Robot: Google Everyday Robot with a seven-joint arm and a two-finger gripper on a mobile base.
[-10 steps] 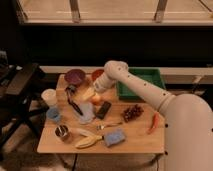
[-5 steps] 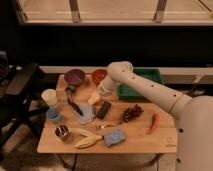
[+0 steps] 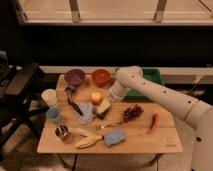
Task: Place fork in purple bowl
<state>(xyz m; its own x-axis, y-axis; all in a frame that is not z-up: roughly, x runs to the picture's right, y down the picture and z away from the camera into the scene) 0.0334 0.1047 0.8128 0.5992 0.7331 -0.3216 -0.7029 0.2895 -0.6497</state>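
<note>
While the arm (image 3: 150,92) crooks downward, its pincer (image 3: 103,108) gapes wide near the fork (image 3: 112,124).

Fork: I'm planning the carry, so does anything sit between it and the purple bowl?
Yes. The fork lies near the front, close by the open gripper. Toward the purple bowl at back left sit an orange fruit and, further left, a black-handled utensil. Both are low; a lifted carry likely clears them.
</note>
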